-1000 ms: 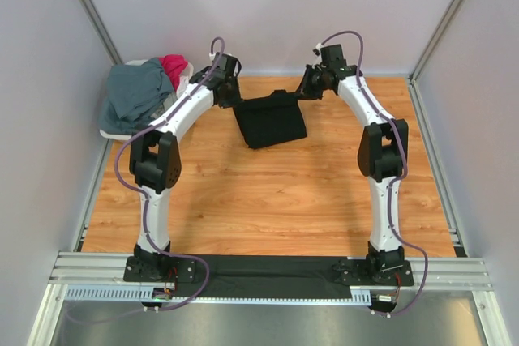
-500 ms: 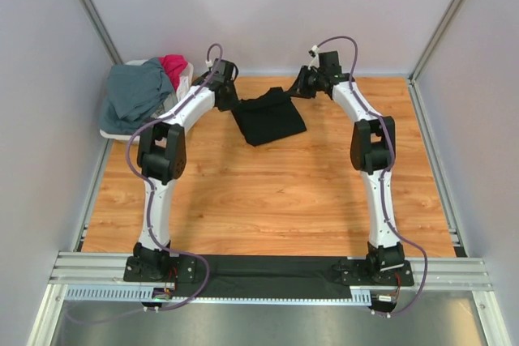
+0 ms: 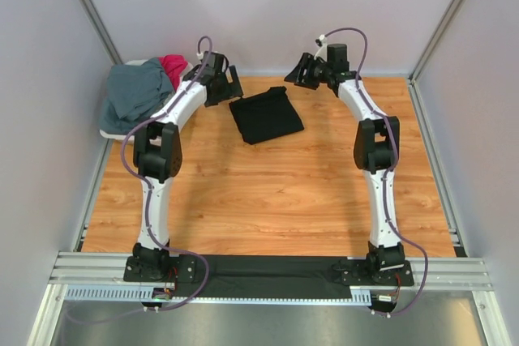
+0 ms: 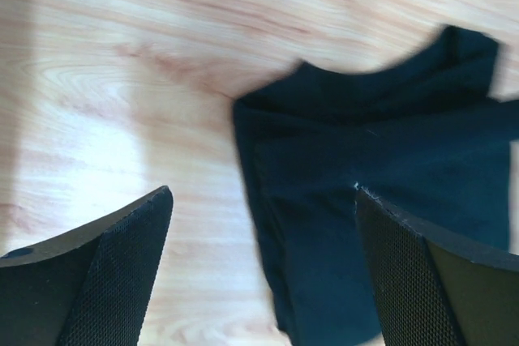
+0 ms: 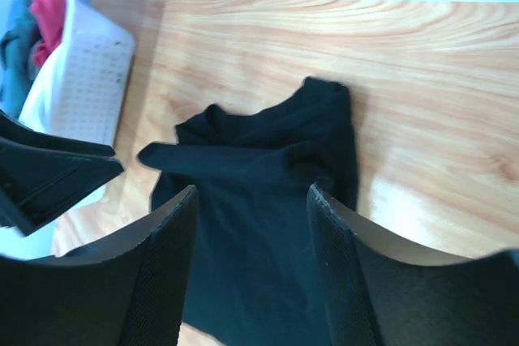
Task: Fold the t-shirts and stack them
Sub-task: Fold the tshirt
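Tabletop (image 3: 243, 192) carries the folded black t-shirt (image 3: 266, 117). At its far edge I see left gripper (image 4: 263, 192) spread wide, right gripper (image 5: 251, 192) less, both empty. Left wrist view misses the far basket (image 5: 81, 79) holding grey-blue t-shirt (image 3: 134, 95) and magenta t-shirt (image 3: 173, 65).

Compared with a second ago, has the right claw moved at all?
Yes. The right gripper has drawn back off the black t-shirt toward the table's far edge, and its jaws now stand apart.
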Tool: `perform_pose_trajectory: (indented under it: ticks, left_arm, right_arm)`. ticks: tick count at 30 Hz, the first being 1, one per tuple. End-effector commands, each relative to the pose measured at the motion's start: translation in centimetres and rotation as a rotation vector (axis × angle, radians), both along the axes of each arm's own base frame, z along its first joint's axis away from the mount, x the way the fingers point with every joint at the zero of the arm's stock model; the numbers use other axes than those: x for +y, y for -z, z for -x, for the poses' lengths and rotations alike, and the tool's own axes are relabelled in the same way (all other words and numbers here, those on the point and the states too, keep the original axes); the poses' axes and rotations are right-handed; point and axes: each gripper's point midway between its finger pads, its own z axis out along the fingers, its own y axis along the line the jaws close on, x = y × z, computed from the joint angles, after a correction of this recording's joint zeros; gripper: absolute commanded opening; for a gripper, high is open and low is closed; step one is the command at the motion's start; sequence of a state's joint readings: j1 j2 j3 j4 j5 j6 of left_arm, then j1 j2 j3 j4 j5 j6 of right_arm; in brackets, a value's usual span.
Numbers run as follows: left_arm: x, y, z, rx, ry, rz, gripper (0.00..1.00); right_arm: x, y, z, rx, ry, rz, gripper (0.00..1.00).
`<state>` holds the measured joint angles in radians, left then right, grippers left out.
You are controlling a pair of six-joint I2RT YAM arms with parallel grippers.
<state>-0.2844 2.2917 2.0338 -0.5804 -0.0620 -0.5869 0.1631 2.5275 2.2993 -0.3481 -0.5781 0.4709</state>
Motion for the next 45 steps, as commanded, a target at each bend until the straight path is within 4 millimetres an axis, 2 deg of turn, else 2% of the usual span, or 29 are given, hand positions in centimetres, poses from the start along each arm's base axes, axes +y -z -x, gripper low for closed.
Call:
perform_pose_trajectory:
  ticks: [1, 2, 3, 4, 5, 6, 7, 8, 9, 11, 16, 18, 19, 21, 22, 24, 25, 26, 27, 28, 29, 31, 32, 35, 38, 43, 44, 45]
  left_arm:
    - [-2.3, -10.2, 0.6, -0.202, 0.101, 0.113, 0.99]
    - [-2.9, -10.8, 0.9, -0.212, 0.117, 0.137, 0.92]
    - [-3.8, -10.5, 1.5, -0.202, 0.145, 0.166, 0.88]
    - [-4.8, -11.9, 1.7, -0.242, 0.169, 0.197, 0.81]
    - [-5.4, -11.9, 1.8, -0.246, 0.174, 0.223, 0.62]
    - [-6.1, -11.4, 2.2, -0.234, 0.184, 0.246, 0.47]
    - [-6.9, -11.5, 1.9, -0.256, 0.198, 0.274, 0.35]
    - [-7.5, -11.3, 1.9, -0.250, 0.194, 0.310, 0.14]
    - [-7.9, -10.7, 1.8, -0.240, 0.198, 0.331, 0.01]
    - [-8.3, -9.1, 0.9, -0.231, 0.179, 0.350, 0.00]
    - [-8.2, -6.2, -1.6, -0.234, 0.135, 0.357, 0.00]
    - [-8.2, -5.8, -2.4, -0.234, 0.120, 0.374, 0.00]
    - [-7.8, -4.0, -2.8, -0.206, 0.106, 0.370, 0.00]
    - [-7.7, -2.5, -3.7, -0.186, 0.090, 0.379, 0.00]
    - [-7.2, -2.0, -4.1, -0.182, 0.077, 0.377, 0.00]
    - [-6.9, -1.5, -4.8, -0.183, 0.059, 0.377, 0.00]
    - [-6.5, -0.1, -5.1, -0.165, 0.045, 0.368, 0.00]
    - [-6.3, 0.4, -5.4, -0.159, 0.032, 0.368, 0.00]
    - [-6.3, 0.2, -5.8, -0.169, 0.028, 0.373, 0.00]
    - [-5.8, 1.5, -6.2, -0.154, 0.015, 0.371, 0.00]
    - [-5.8, 1.2, -6.7, -0.162, 0.006, 0.383, 0.00]
    - [-5.5, 2.0, -7.3, -0.162, 0.001, 0.386, 0.00]
    - [-5.6, 1.5, -7.7, -0.178, 0.002, 0.392, 0.00]
    - [-4.9, 1.8, -8.7, -0.200, -0.019, 0.383, 0.00]
    - [-4.0, 2.9, -9.3, -0.197, -0.053, 0.359, 0.00]
    - [-2.8, 3.4, -9.8, -0.208, -0.080, 0.322, 0.00]
    - [-2.8, 2.8, -9.9, -0.223, -0.071, 0.316, 0.00]
    - [-2.8, 2.1, -10.0, -0.232, -0.059, 0.306, 0.00]
  right_arm:
    - [1.4, -8.5, 1.4, -0.155, -0.064, -0.076, 0.57]
    - [1.8, -7.4, 1.9, -0.141, -0.074, -0.079, 0.54]
    - [1.9, -7.5, 2.1, -0.143, -0.080, -0.081, 0.48]
    - [2.1, -7.5, 2.5, -0.139, -0.086, -0.084, 0.44]
    - [2.6, -7.4, 2.6, -0.147, -0.097, -0.091, 0.40]
    - [3.0, -6.6, 2.9, -0.132, -0.111, -0.099, 0.33]
    - [3.2, -5.9, 2.8, -0.122, -0.111, -0.102, 0.31]
    - [3.5, -5.7, 2.7, -0.124, -0.115, -0.108, 0.27]
    - [3.7, -5.5, 2.6, -0.128, -0.121, -0.111, 0.20]
    - [3.9, -4.1, 2.1, -0.116, -0.121, -0.111, 0.16]
    - [4.2, -2.0, 0.1, -0.137, -0.101, -0.105, 0.16]
    - [4.2, -1.5, -0.7, -0.138, -0.083, -0.111, 0.16]
    - [4.2, -0.5, -1.0, -0.134, -0.082, -0.114, 0.16]
    - [4.4, -0.1, -1.8, -0.149, -0.069, -0.129, 0.17]
    - [4.6, 1.4, -2.0, -0.129, -0.064, -0.131, 0.17]
    - [4.7, 1.3, -2.7, -0.145, -0.057, -0.140, 0.18]
    - [4.8, 2.5, -2.9, -0.125, -0.050, -0.148, 0.18]
    - [4.8, 2.8, -3.0, -0.121, -0.046, -0.152, 0.19]
    - [4.8, 2.4, -3.4, -0.145, -0.041, -0.162, 0.21]
    - [4.9, 3.0, -3.6, -0.138, -0.033, -0.169, 0.21]
    - [4.9, 3.0, -3.8, -0.146, -0.027, -0.174, 0.22]
    - [4.9, 3.6, -4.2, -0.152, -0.012, -0.176, 0.25]
    - [4.8, 3.3, -4.5, -0.164, -0.003, -0.185, 0.27]
    - [4.7, 2.9, -5.3, -0.191, 0.024, -0.203, 0.35]
    - [4.7, 1.8, -5.8, -0.227, 0.034, -0.217, 0.41]
    - [4.7, -1.8, -5.5, -0.255, 0.006, -0.243, 0.47]
    - [4.7, -2.4, -5.3, -0.256, -0.002, -0.247, 0.48]
    - [4.6, -4.0, -4.9, -0.271, -0.017, -0.250, 0.48]
